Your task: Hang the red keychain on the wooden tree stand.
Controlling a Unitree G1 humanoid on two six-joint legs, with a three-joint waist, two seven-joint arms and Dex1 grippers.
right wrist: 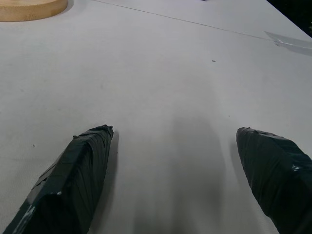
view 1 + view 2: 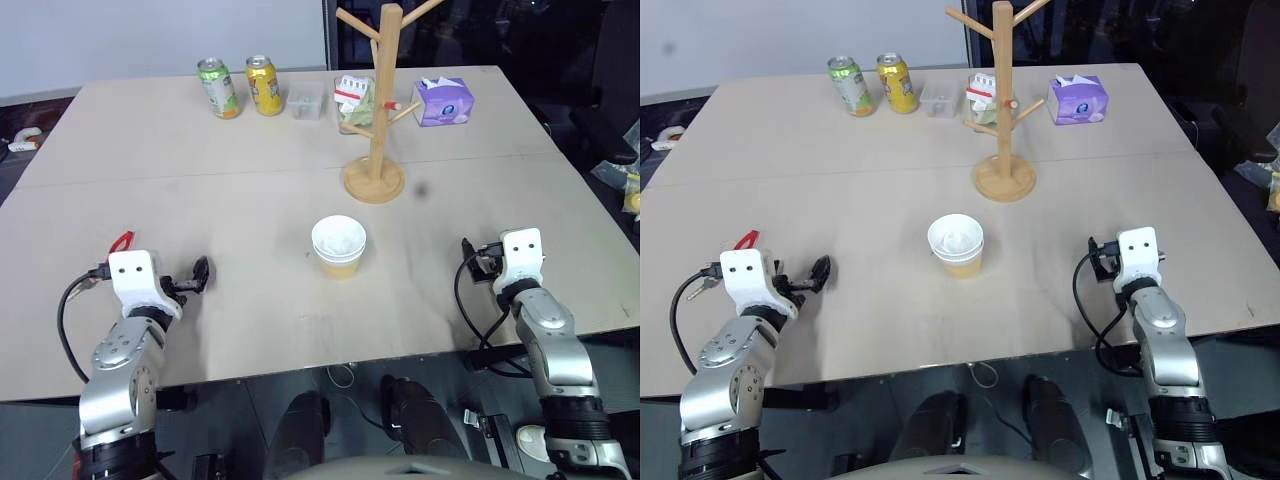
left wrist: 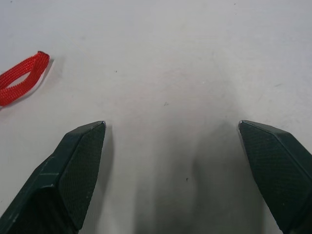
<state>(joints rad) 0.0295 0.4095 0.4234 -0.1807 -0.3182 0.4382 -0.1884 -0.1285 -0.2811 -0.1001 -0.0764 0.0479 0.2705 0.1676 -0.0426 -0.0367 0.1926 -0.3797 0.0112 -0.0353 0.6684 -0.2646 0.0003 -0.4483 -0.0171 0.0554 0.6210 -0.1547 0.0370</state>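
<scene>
Both grippers, left (image 3: 170, 146) and right (image 1: 173, 146), hover low over the table (image 2: 250, 190) with fingers wide, holding nothing. Far back stands the stand (image 2: 377, 110). Just outside the left fingers (image 3: 78, 165) (untouched) lies the keychain (image 3: 22, 78).

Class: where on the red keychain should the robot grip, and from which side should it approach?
Probably the rounded end of the red keychain, from above with the left gripper. It is a thin loop lying flat on the table beside that open gripper, so the fingers must straddle it.
</scene>
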